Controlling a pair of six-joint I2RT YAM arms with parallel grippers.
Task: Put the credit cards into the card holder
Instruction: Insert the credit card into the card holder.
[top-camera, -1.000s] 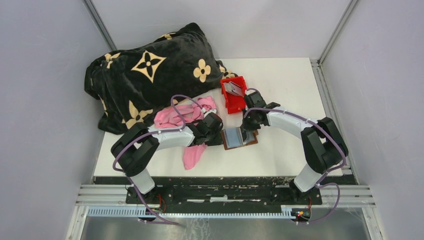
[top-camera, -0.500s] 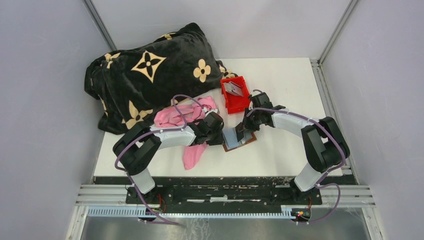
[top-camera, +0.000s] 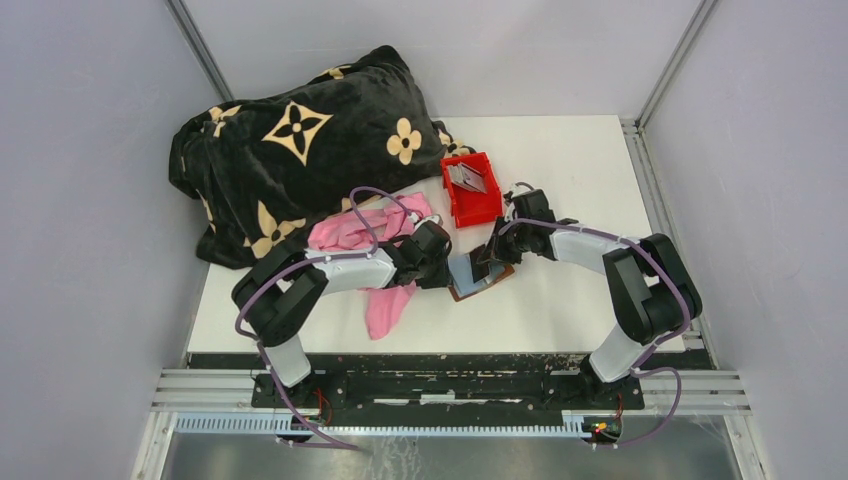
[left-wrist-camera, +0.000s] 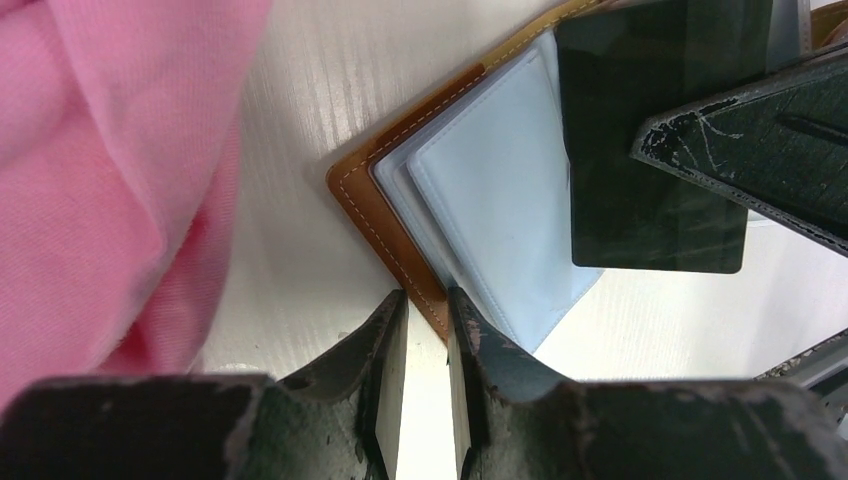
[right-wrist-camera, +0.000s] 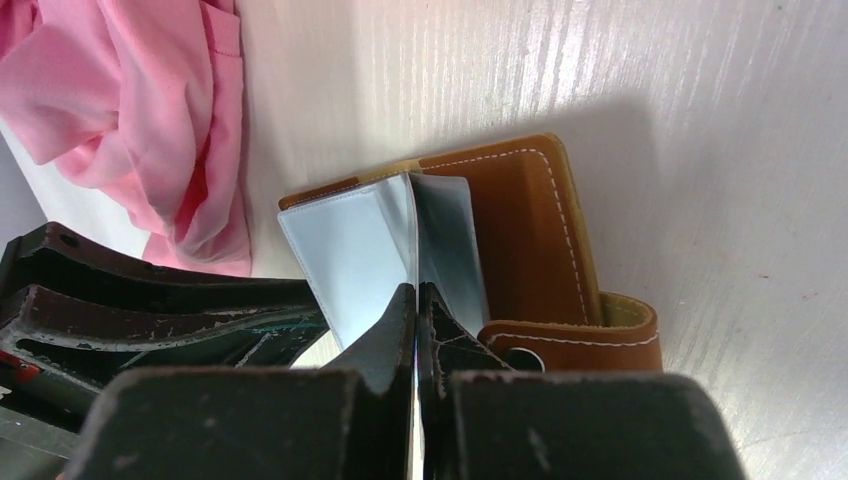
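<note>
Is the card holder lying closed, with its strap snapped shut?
No. In the right wrist view the card holder lies open, with its clear pockets fanned upward and its strap unfastened.

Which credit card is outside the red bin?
The dark card pinched by the right gripper over the card holder; the other cards lie in the red bin.

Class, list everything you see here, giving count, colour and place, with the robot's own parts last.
blanket: one, black with gold flowers, back left.
cloth: one, pink, left of the holder.
bin: one, red, back centre.
grey cards: count unclear, inside the bin.
card holder: one, brown, open, between the hands.
dark card: one, over the holder's clear pockets.
table: one, white.
left hand: one, black, nearly shut at the holder's edge.
right hand: one, black, shut on the dark card.
</note>
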